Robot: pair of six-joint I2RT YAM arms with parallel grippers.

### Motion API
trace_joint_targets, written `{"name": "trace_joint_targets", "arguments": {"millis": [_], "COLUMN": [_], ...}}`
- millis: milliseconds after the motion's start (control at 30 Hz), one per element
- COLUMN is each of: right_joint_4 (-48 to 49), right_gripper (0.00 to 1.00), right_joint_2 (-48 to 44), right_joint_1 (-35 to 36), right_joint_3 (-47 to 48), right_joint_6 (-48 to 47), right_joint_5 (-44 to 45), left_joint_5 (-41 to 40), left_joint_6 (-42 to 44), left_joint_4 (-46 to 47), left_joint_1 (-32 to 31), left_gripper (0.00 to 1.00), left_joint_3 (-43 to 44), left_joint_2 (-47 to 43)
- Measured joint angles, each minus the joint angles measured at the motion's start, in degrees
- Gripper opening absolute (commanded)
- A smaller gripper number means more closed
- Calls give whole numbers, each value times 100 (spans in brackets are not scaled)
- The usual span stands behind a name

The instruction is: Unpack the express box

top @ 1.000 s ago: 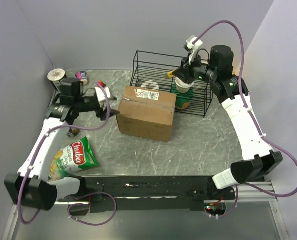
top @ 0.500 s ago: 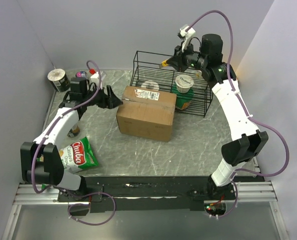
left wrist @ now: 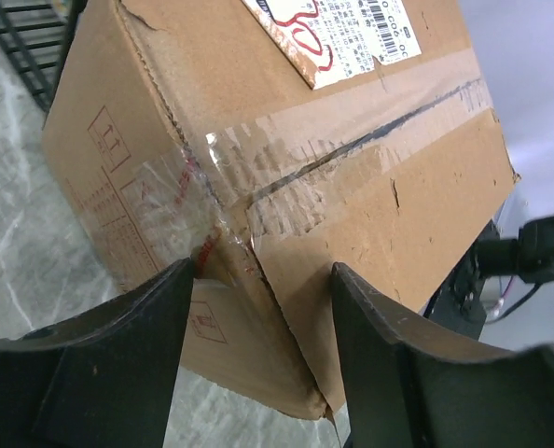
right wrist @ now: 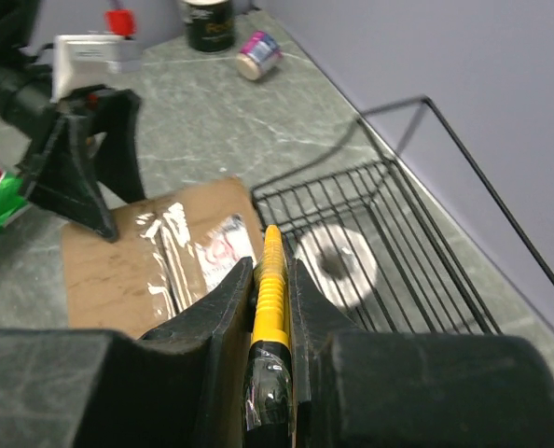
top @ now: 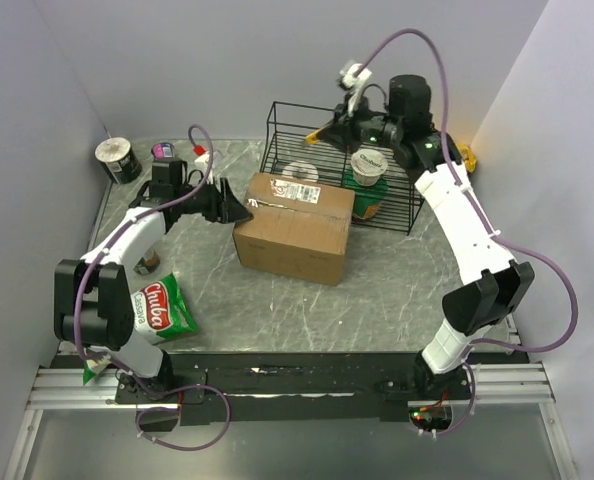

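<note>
The express box is a brown carton with a taped seam and a white label, lying closed mid-table. My left gripper is open at the box's left end. In the left wrist view its jaws straddle the end of the taped seam on the box. My right gripper hovers above the wire basket, behind the box, shut on a yellow-handled tool. The tool's tip points toward the box.
A black wire basket behind the box holds a cup and a white round lid. A green chips bag lies front left. One can stands and another lies on its side at the back left corner.
My left gripper has come down and turned at the box's left end. My right gripper has moved left, away from the cup in the basket, with the yellow tool.
</note>
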Motion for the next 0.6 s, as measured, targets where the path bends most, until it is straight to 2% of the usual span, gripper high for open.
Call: {"name": "trace_joint_targets", "arguments": {"millis": [167,367,467,600], "right_joint_4": [-57,-409,-640,-695], "right_gripper": [0,0,0,0], "right_joint_2": [31,435,640,758], "right_joint_1": [688,1335,1672,2173], "right_joint_3": [44,745,1021,907], "right_joint_6": [-385,-671,-907,-1097], "right_joint_5": [-15,-13,546,1462], "left_joint_5": [417,1126,1453,1646], "left_joint_6": [345,378,245,-144], "left_joint_4": [-116,-11,35,212], "left_joint_1": [-4,245,358,411], "left_gripper": [60,60,60,60], "left_joint_3": [61,24,24,61], "left_joint_2": [94,273,433,625]}}
